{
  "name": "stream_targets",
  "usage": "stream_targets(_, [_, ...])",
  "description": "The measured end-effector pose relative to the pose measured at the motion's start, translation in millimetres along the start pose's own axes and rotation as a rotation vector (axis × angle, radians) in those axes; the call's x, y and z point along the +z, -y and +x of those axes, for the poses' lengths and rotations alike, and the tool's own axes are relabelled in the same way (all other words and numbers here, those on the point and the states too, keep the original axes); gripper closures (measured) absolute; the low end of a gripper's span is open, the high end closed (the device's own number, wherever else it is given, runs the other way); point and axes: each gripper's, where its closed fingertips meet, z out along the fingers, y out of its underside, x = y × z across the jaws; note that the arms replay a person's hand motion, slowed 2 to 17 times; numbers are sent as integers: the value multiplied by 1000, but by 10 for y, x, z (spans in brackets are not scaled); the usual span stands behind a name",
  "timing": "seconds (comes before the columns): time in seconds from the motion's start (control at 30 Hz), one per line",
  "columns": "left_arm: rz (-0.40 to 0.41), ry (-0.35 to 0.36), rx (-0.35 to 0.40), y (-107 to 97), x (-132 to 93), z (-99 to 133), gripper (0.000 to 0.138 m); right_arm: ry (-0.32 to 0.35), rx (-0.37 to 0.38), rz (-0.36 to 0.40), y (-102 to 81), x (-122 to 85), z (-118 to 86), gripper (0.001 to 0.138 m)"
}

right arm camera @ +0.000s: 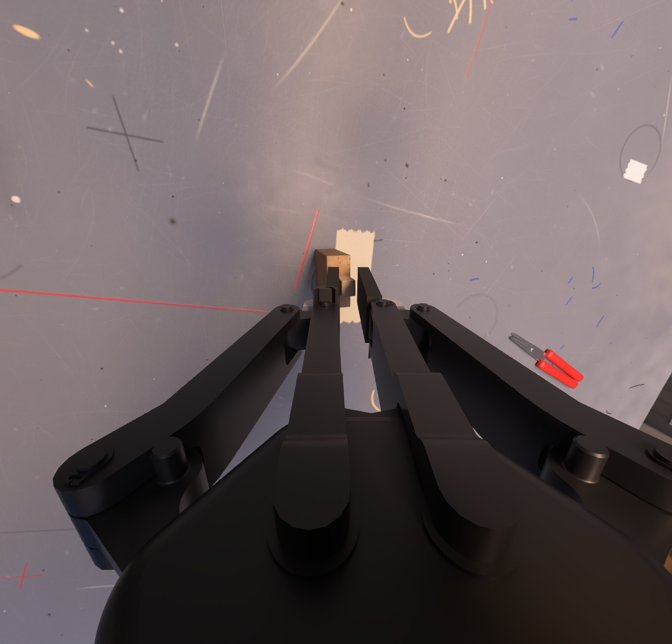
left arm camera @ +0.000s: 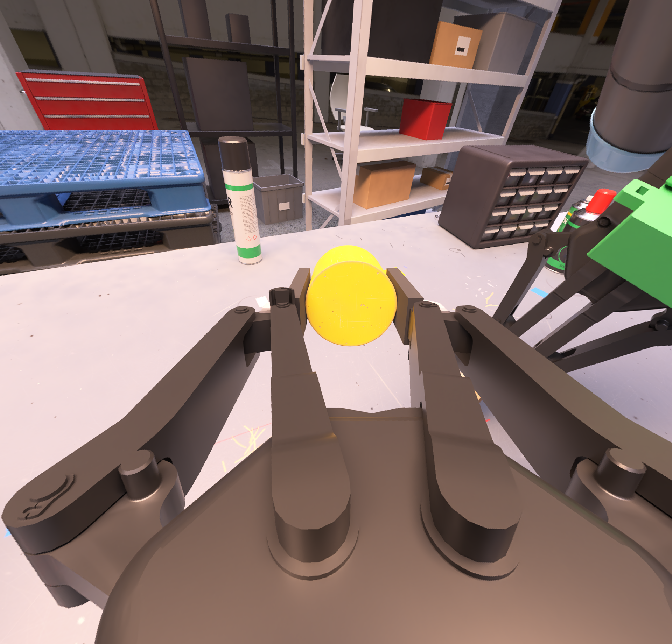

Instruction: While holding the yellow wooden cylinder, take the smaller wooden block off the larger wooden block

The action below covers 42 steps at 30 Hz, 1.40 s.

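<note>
My left gripper [left arm camera: 351, 288] is shut on the yellow wooden cylinder [left arm camera: 349, 299] and holds it on its side above the grey table [left arm camera: 109, 335]. In the right wrist view, my right gripper [right arm camera: 347, 277] points down at the table. Its jaws are drawn in to a narrow gap. The smaller wooden block [right arm camera: 347, 285], in shadow, sits in that gap. The larger wooden block [right arm camera: 332, 259] lies just beyond it, partly behind the left finger. I cannot tell whether the two blocks touch. The right arm, with its green mount [left arm camera: 640, 248], shows at the right of the left wrist view.
A white and green spray can [left arm camera: 242, 205] stands at the table's far edge. A dark drawer organiser [left arm camera: 509, 194] and a red-capped can [left arm camera: 589, 208] stand at the back right. Red-handled pliers [right arm camera: 549, 361] lie to the right of the blocks. A strip of tape [right arm camera: 354, 245] lies under them.
</note>
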Motion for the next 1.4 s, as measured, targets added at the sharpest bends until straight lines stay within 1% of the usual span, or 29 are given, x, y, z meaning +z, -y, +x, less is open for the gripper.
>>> stream_targets(0.27, [2,-1,0,0,0,0,83,17,-6,-17,-3,3,-8,128])
stream_targets(0.77, [5,-2,-2,0,-1,1,83,43,-7,-47,-3,2,-13,128])
stream_targets(1.4, [6,-3,-1,0,-1,0,83,63,-11,-46,-4,-2,-14,129])
